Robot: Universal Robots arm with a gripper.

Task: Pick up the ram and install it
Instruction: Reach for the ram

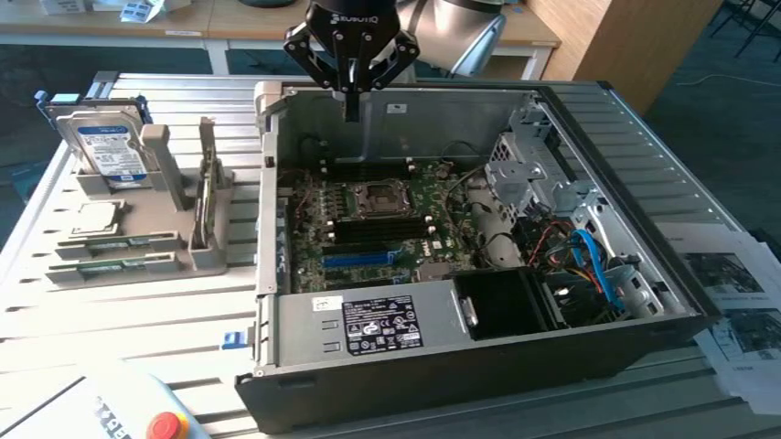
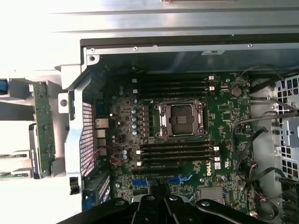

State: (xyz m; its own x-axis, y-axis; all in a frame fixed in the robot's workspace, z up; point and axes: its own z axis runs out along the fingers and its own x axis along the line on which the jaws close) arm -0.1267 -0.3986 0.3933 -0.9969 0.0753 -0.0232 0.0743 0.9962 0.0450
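Note:
The ram (image 1: pixel 210 187) is two thin green boards lying in the near trays of the grey holder (image 1: pixel 146 219) at the exterior view's left, beside the open computer case (image 1: pixel 488 366). In the wrist view the ram (image 2: pixel 43 128) shows as two short green strips outside the case wall. My gripper (image 1: pixel 353 108) hangs above the case's far wall, well apart from the ram, shut with nothing between its fingers. Its dark fingers (image 2: pixel 149 211) show in the wrist view over the motherboard (image 2: pixel 224 116), which has black memory slots (image 2: pixel 177 151) beside the processor socket (image 2: pixel 181 119).
A silver hard drive (image 1: pixel 108 146) stands in the holder's far end, with the small green ram boards (image 1: pixel 116 243) lying in its near trays. Cables and a drive cage (image 1: pixel 573 229) crowd the case's right side. A red stop button (image 1: pixel 165 425) and papers (image 1: pixel 732 293) lie on the table.

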